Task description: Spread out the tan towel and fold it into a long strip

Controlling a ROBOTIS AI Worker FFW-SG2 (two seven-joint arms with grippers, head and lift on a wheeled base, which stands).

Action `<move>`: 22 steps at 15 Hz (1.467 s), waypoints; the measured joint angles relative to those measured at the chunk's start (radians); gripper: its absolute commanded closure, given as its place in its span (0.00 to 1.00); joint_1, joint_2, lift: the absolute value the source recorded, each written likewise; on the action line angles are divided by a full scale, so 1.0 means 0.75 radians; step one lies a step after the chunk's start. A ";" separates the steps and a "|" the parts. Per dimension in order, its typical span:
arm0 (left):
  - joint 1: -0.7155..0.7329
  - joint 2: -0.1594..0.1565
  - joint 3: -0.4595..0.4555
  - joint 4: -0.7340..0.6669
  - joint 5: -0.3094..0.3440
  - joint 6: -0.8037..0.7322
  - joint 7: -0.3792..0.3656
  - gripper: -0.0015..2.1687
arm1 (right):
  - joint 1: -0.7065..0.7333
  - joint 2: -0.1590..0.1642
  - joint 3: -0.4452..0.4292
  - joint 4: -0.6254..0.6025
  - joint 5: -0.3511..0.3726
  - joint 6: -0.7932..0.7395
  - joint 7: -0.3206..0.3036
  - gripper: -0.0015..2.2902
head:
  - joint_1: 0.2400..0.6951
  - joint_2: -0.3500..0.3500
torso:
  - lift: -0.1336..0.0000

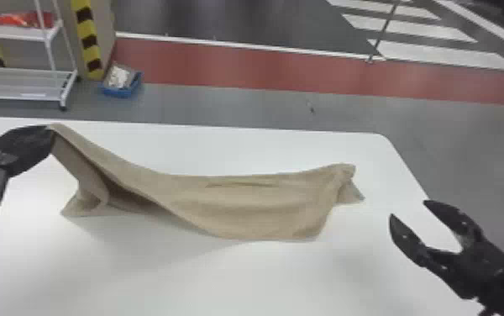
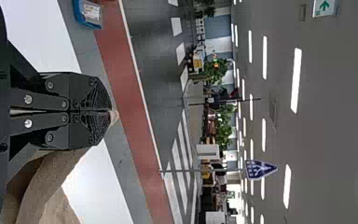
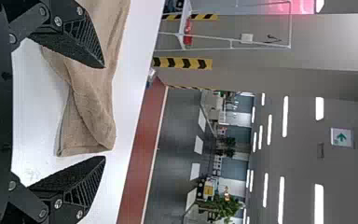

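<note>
One left gripper [image 1: 48, 130], its two fingers clenched together, held up one end of the single tan towel [image 1: 255, 197] over one white table [image 1: 242, 277]. From there the cloth sloped rightward, its crumpled other end on the tabletop. Farther right, one right gripper [image 1: 408, 209] stood released, two fingers spread wide.

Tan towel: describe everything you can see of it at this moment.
The tan towel is plain, soft-looking cloth. The left gripper pinches it at one end, holding that part above the white table. From there it slopes down with a hollow fold beneath, then lies toward the robot's right, loosely creased. Its right end is bunched, with a small flap sticking out. The open right gripper is apart from it.
</note>
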 measured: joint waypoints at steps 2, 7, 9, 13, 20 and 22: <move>-0.018 0.007 0.003 -0.006 0.014 0.026 0.000 0.79 | -0.012 0.000 0.090 0.001 0.165 0.000 -0.089 0.10 | 1.00 0.23 | 0.07; -0.031 0.019 0.011 0.015 0.022 0.056 0.000 0.79 | -0.115 -0.009 0.194 0.060 0.330 0.118 -0.112 0.17 | 1.00 0.28 | 0.07; -0.031 0.021 0.011 0.029 0.020 0.055 -0.005 0.79 | -0.171 -0.019 0.254 0.141 0.342 0.191 -0.095 0.17 | 1.00 0.31 | 0.07; -0.029 0.023 0.011 0.033 0.017 0.055 -0.012 0.79 | -0.290 -0.022 0.336 0.331 0.332 0.219 -0.106 0.17 | 1.00 0.37 | 0.07; -0.012 0.032 0.020 0.036 0.011 0.054 -0.020 0.79 | -0.455 -0.034 0.380 0.492 0.401 0.345 -0.098 0.54 | 1.00 0.39 | 0.07; -0.011 0.033 0.022 0.030 0.014 0.055 -0.020 0.79 | -0.474 -0.037 0.394 0.490 0.399 0.438 -0.079 0.78 | 1.00 0.40 | 0.07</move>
